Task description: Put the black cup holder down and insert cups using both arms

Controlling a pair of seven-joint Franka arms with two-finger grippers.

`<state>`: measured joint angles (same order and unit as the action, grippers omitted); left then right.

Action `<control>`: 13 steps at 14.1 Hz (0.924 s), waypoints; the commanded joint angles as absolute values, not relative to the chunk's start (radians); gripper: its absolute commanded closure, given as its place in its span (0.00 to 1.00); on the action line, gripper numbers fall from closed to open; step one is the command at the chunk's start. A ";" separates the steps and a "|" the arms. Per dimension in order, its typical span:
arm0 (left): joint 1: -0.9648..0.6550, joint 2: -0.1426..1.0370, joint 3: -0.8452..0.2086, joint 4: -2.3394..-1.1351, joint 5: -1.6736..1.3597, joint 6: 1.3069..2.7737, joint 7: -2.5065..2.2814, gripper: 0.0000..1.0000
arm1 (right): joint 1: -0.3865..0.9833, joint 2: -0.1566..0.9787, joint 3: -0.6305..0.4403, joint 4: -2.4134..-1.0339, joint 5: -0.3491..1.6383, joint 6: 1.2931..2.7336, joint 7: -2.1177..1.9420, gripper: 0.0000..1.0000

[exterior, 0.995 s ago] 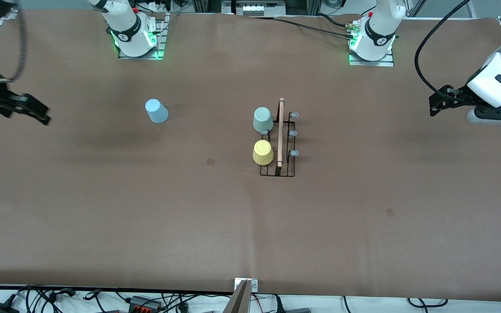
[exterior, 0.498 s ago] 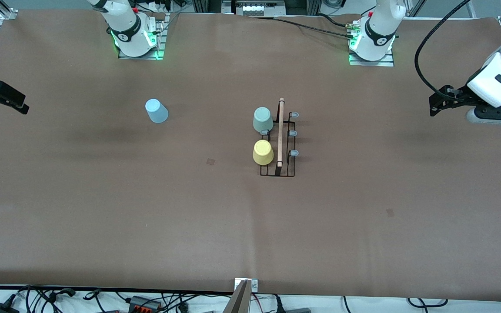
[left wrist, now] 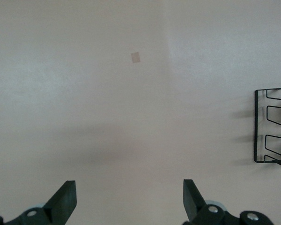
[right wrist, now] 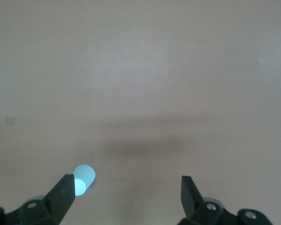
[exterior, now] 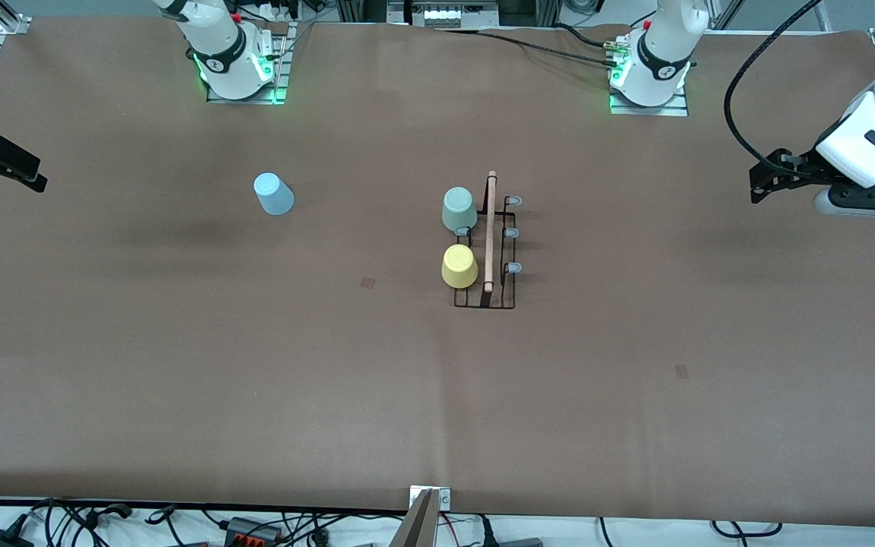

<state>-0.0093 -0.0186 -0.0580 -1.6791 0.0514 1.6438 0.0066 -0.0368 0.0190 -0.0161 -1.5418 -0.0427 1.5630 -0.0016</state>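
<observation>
Near the middle of the brown desk (exterior: 635, 395) stands the thin black wire cup holder (exterior: 487, 292) with its light wooden rod handle. Two upturned plastic cups sit on its prongs: the pale grey-green cup (exterior: 458, 209), and the yellow cup (exterior: 459, 266) nearer the front camera. The light blue plastic cup (exterior: 274, 194) stands apart, toward the right arm's end. Both arms wait, the left gripper (left wrist: 129, 202) and the right gripper (right wrist: 126, 199) each over bare desk at its own end, jaws apart and empty.

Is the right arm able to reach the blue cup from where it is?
Probably yes. The blue cup stands alone on bare table, and the right gripper hangs open over that end with nothing between them.
</observation>
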 commanded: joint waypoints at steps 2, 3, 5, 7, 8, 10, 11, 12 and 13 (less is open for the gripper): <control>0.000 -0.028 -0.064 -1.675 0.029 1.629 0.012 0.00 | -0.048 0.014 -0.017 -1.531 -0.044 1.546 -0.029 0.00; 0.000 -0.028 -0.064 -1.675 0.029 1.629 0.014 0.00 | -0.052 0.017 -0.015 -1.534 -0.048 1.542 -0.043 0.00; 0.000 -0.028 -0.064 -1.675 0.029 1.629 0.014 0.00 | -0.061 0.026 -0.017 -1.546 -0.046 1.548 -0.089 0.00; 0.002 -0.028 -0.064 -1.675 0.029 1.629 0.014 0.00 | -0.063 0.031 -0.018 -1.546 -0.038 1.543 -0.074 0.00; 0.002 -0.028 -0.064 -1.675 0.029 1.629 0.014 0.00 | -0.063 0.031 -0.017 -1.546 -0.016 1.548 -0.057 0.00; 0.002 -0.028 -0.064 -1.675 0.029 1.629 0.014 0.00 | -0.063 0.032 -0.017 -1.546 0.034 1.545 0.003 0.00; 0.002 -0.028 -0.064 -1.675 0.029 1.629 0.014 0.00 | -0.061 0.032 -0.017 -1.546 0.034 1.542 0.002 0.00; 0.002 -0.028 -0.064 -1.675 0.029 1.629 0.014 0.00 | -0.061 0.034 -0.017 -1.546 0.034 1.542 -0.002 0.00; 0.002 -0.028 -0.064 -1.675 0.029 1.629 0.014 0.00 | -0.063 0.034 -0.017 -1.546 0.034 1.542 -0.002 0.00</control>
